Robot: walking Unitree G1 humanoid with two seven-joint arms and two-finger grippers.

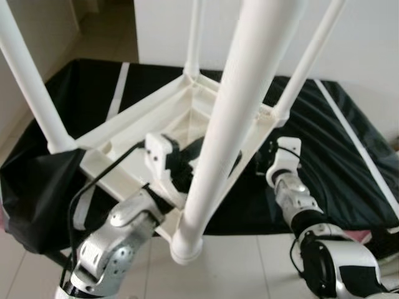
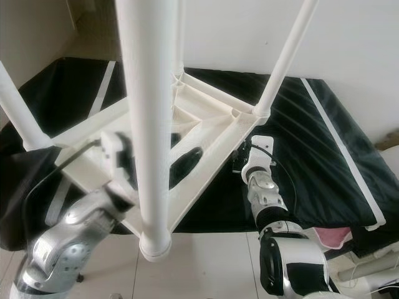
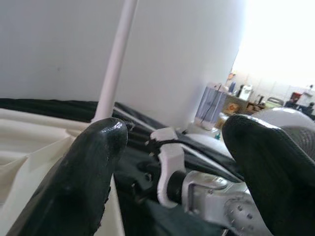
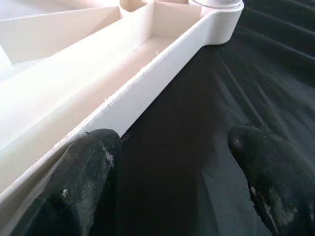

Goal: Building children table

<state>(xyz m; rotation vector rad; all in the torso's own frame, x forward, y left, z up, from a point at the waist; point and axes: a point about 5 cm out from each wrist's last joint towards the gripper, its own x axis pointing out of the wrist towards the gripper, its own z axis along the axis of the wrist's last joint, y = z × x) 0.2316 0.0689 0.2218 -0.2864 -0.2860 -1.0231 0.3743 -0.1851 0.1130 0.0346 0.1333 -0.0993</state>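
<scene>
A white plastic children's table lies upside down on a black cloth, its four white legs pointing up. The nearest leg rises right in front of my head and hides part of the frame. My left gripper is open over the ribbed underside, just behind that leg, with nothing between its fingers. My right gripper is open at the table's right rim, below the right corner leg. One fingertip rests against the rim and the other hangs over the cloth.
The black cloth has white stripes and covers a low surface that ends just before my body. Pale tiled floor lies below. A white wall stands behind. Something pink lies at the near right.
</scene>
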